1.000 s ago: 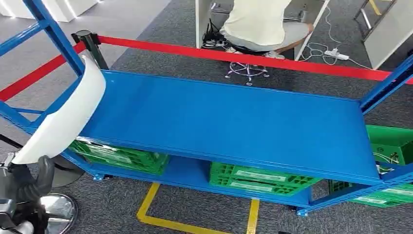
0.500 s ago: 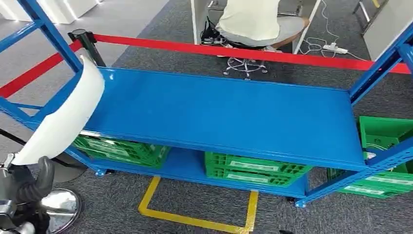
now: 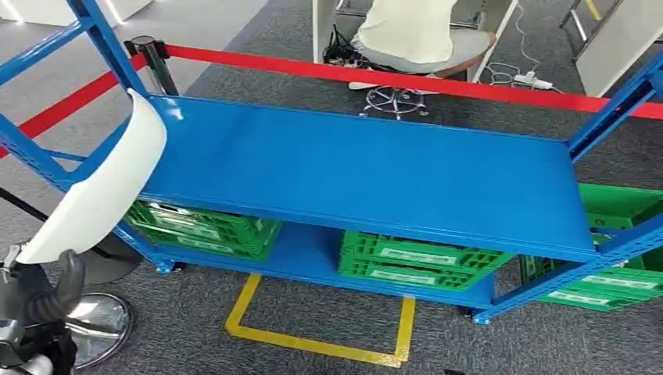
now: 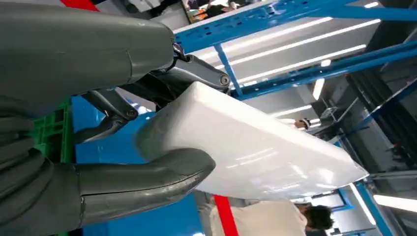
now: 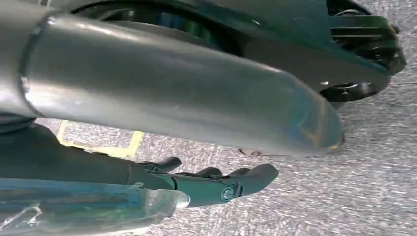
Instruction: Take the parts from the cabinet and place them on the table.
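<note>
Camera shifted; white part (image 3: 102, 195) in left hand (image 4: 88, 147).

the seated person (image 3: 414, 31) is cut off at the top edge, green crates (image 3: 422, 262) half hidden under the shelf (image 3: 375, 172).

A long, curved, glossy white plastic part (image 3: 102, 191) stands out at nine o'clock in the head view, held in the dark grey left hand (image 4: 93, 147) with its thick grey thumb. The metal shelving rack (image 3: 367, 176) is bright blue throughout, its shelf plain and unpatterned. Under it sit green slatted plastic crates (image 3: 203, 226) bearing pale labels. At twelve o'clock runs a red barrier belt (image 3: 375, 76) from a black post (image 3: 152, 62). The floor is speckled grey carpet (image 3: 180, 328), marked at six o'clock with a yellow tape outline (image 3: 313, 344). The right hand (image 5: 216, 184) shows dark grey fingers over that grey carpet.
</note>
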{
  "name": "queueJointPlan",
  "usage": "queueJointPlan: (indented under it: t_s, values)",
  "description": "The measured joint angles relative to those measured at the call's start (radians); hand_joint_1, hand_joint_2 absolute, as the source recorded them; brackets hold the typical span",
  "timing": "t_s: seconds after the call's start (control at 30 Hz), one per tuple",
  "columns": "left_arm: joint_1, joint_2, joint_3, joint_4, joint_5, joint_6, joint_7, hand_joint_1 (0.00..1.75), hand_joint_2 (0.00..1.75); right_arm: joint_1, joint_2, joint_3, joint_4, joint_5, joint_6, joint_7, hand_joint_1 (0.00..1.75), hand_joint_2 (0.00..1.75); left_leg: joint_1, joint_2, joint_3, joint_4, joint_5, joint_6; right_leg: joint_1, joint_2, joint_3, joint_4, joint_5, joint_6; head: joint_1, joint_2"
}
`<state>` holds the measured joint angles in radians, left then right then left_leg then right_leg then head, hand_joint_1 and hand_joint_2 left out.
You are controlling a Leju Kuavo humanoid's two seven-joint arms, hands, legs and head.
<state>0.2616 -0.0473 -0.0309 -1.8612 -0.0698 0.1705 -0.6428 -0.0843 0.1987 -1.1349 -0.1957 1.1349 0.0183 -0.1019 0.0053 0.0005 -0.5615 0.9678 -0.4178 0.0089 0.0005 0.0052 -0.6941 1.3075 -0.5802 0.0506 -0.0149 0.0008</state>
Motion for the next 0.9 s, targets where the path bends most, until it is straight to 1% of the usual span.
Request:
queueJointPlan:
  t_s: [0.03,0.07,0.1,0.13,0.2,0.27,0.3,0.33,0.37,0.4,0.43,0.47,0.5,0.53,0.57,0.6,0.63,0.67,0.7,0.73,0.77,0.8,0.83,0.87,0.9]
  values:
    - [0.0,0.0,0.0,0.0,0.0,0.0,0.0,1.75,1.75,0.0,0.0,0.0,0.0,0.0,0.0,0.0,0.0,0.0,-0.001,0.0,-0.003,0.0,0.004,-0.001,0.001,0.0,0.044,-0.068,0.032,-0.004,0.0,0.0]
    - [0.0,0.0,0.0,0.0,0.0,0.0,0.0,1.75,1.75,-0.001,0.0,0.0,0.0,0.0,0.0,0.0,0.0,0.0,-0.002,-0.001,-0.005,0.0,0.007,-0.002,0.001,0.0,0.108,-0.171,0.074,-0.01,0.0,0.0]
    - [0.0,0.0,0.001,0.0,0.0,0.0,0.0,1.75,1.75,-0.003,0.0,0.0,0.0,0.0,0.0,0.0,0.0,0.0,-0.003,-0.002,-0.005,0.0,0.011,-0.006,0.001,0.0,0.174,-0.276,0.106,-0.017,0.0,0.0]
    - [0.001,0.0,0.002,0.0,0.0,0.0,0.0,1.75,1.75,-0.005,0.0,0.0,0.0,0.0,0.0,0.0,0.0,0.0,-0.005,-0.001,-0.008,0.001,0.015,-0.011,0.005,0.001,0.195,-0.319,0.086,-0.019,-0.001,0.0]
    - [0.0,0.0,0.002,0.0,0.0,-0.001,0.0,1.75,1.75,-0.004,0.0,0.0,0.0,0.0,0.0,0.0,0.0,0.0,-0.004,-0.001,-0.018,0.005,0.026,-0.022,0.009,0.003,0.19,-0.318,0.096,-0.025,-0.001,0.0]
    - [0.002,-0.001,0.002,0.0,0.0,-0.001,0.0,1.75,1.75,-0.001,0.0,0.0,0.0,0.0,0.0,0.002,0.0,0.0,-0.003,-0.002,-0.021,0.001,0.038,-0.034,0.011,0.003,0.182,-0.317,0.108,-0.037,-0.001,0.0]
    - [0.003,-0.001,0.001,0.0,0.0,-0.001,0.0,1.75,1.75,-0.001,0.002,0.0,0.0,0.0,-0.001,0.002,0.0,0.0,0.0,-0.003,-0.027,0.009,0.025,-0.038,0.002,-0.001,0.182,-0.327,0.121,-0.046,0.0,0.0]
    - [0.003,0.0,0.001,0.0,0.0,-0.001,0.0,1.75,1.75,-0.004,0.002,0.0,0.0,0.0,-0.001,0.002,0.0,0.0,-0.001,-0.002,-0.043,0.042,-0.018,-0.044,0.002,-0.001,0.171,-0.329,0.128,-0.053,-0.005,0.0]
    - [0.002,0.0,0.001,0.0,0.0,-0.001,0.0,1.75,1.75,-0.006,0.002,0.0,0.0,0.0,-0.001,0.002,0.0,0.0,0.0,-0.002,-0.069,0.109,-0.068,-0.048,0.002,-0.002,0.161,-0.329,0.135,-0.057,-0.008,0.0]
    - [0.002,0.0,0.001,0.0,0.0,-0.001,0.0,1.75,1.75,-0.005,0.003,0.0,0.0,0.0,0.0,0.002,0.0,0.0,0.002,-0.002,-0.099,0.192,-0.116,-0.052,0.002,-0.002,0.15,-0.328,0.143,-0.057,-0.008,0.0]
    - [0.003,0.0,0.0,0.0,0.0,-0.001,0.0,1.75,1.75,-0.004,0.003,0.0,0.0,0.0,0.0,0.002,0.0,0.0,0.002,-0.002,-0.127,0.273,-0.155,-0.055,0.002,-0.003,0.137,-0.327,0.151,-0.056,-0.007,0.0]
    - [0.004,0.0,0.001,0.0,0.0,-0.002,0.0,1.75,1.75,-0.003,0.003,0.0,0.0,0.0,0.0,0.002,0.0,0.0,0.002,-0.002,-0.137,0.317,-0.172,-0.057,0.002,-0.004,0.126,-0.326,0.159,-0.055,-0.008,0.0]
    - [0.004,0.0,0.001,0.0,0.002,-0.002,0.0,1.75,1.75,-0.002,0.003,0.0,0.0,0.0,0.0,0.002,0.0,0.0,0.004,-0.002,-0.12,0.309,-0.163,-0.058,0.002,-0.004,0.115,-0.325,0.168,-0.053,-0.008,0.0]
    - [0.004,0.0,0.001,0.0,0.004,-0.003,0.0,1.75,1.75,-0.002,0.003,0.0,0.0,0.001,0.0,0.002,0.0,0.0,0.005,-0.002,-0.083,0.26,-0.138,-0.058,0.002,-0.004,0.106,-0.325,0.175,-0.051,-0.008,0.0]
    - [0.004,0.0,0.001,0.0,0.004,-0.004,0.0,1.75,1.75,-0.003,0.003,0.0,0.0,0.001,0.0,0.002,0.0,0.0,0.007,-0.002,-0.025,0.173,-0.103,-0.057,0.001,-0.004,0.098,-0.324,0.183,-0.048,-0.008,0.0]
    - [0.003,0.0,0.001,0.0,0.004,-0.005,0.0,1.75,1.75,-0.003,0.003,0.0,0.0,0.001,0.0,0.002,0.0,0.0,0.009,-0.002,0.038,0.078,-0.074,-0.059,-0.001,-0.003,0.092,-0.323,0.189,-0.044,-0.008,0.0]
    - [0.001,0.0,0.001,0.0,0.004,-0.006,0.0,1.75,1.75,-0.004,0.003,0.0,0.0,0.001,0.0,0.003,0.0,0.0,0.012,-0.002,0.085,0.007,-0.072,-0.062,0.002,-0.002,0.087,-0.319,0.194,-0.037,-0.009,0.0]
    - [-0.003,0.0,0.0,0.0,0.004,-0.007,0.0,1.75,1.75,-0.005,0.003,0.0,0.0,0.001,0.0,0.002,0.0,0.0,0.008,-0.011,0.081,-0.012,-0.073,-0.048,0.008,-0.001,0.073,-0.307,0.199,-0.032,-0.01,0.0]
    - [0.001,0.0,0.0,0.0,0.005,-0.007,0.0,1.75,1.75,-0.005,0.003,0.0,0.0,0.001,0.0,0.002,0.0,0.0,0.006,-0.011,0.071,-0.006,-0.068,-0.039,0.008,-0.002,0.068,-0.31,0.209,-0.027,-0.007,0.0]
    - [0.003,0.0,0.002,0.0,0.005,-0.007,0.001,1.75,1.75,-0.003,0.003,0.0,0.0,0.001,0.0,0.002,0.0,0.0,0.002,-0.011,0.067,-0.001,-0.064,-0.032,0.005,-0.002,0.067,-0.313,0.216,-0.022,-0.01,0.0]
    - [0.004,0.0,0.002,0.0,0.005,-0.008,0.002,1.75,1.75,0.0,0.003,0.0,0.0,0.001,0.001,0.002,0.0,0.0,0.0,-0.011,0.063,0.001,-0.058,-0.023,0.002,-0.002,0.065,-0.314,0.222,-0.016,-0.008,0.0]
    - [0.002,0.0,0.002,0.0,0.005,-0.009,0.002,1.75,1.75,0.002,0.003,0.0,0.0,0.001,0.001,0.003,0.0,0.0,0.004,-0.007,0.057,-0.001,-0.049,-0.01,-0.001,-0.001,0.059,-0.31,0.218,-0.011,-0.011,0.0]
    - [0.0,0.0,0.002,0.0,0.005,-0.01,0.002,1.75,1.75,0.001,0.003,0.0,0.0,0.001,0.002,0.003,0.0,0.0,0.004,-0.006,0.05,-0.001,-0.041,-0.002,-0.002,-0.003,0.042,-0.284,0.175,-0.005,-0.006,0.0]
    - [-0.001,0.0,0.003,0.0,0.005,-0.01,0.002,1.75,1.75,0.001,0.003,0.0,0.0,0.001,0.002,0.004,0.0,0.0,0.003,-0.004,0.041,-0.001,-0.034,0.004,-0.001,-0.002,0.022,-0.22,0.117,-0.002,-0.003,0.0]
    - [-0.001,0.0,0.003,0.0,0.005,-0.01,0.002,1.75,1.75,0.0,0.003,0.0,0.0,0.001,0.002,0.004,0.0,0.0,0.002,-0.003,0.03,-0.001,-0.026,0.005,-0.002,-0.002,-0.005,-0.136,0.064,0.001,-0.003,0.0]
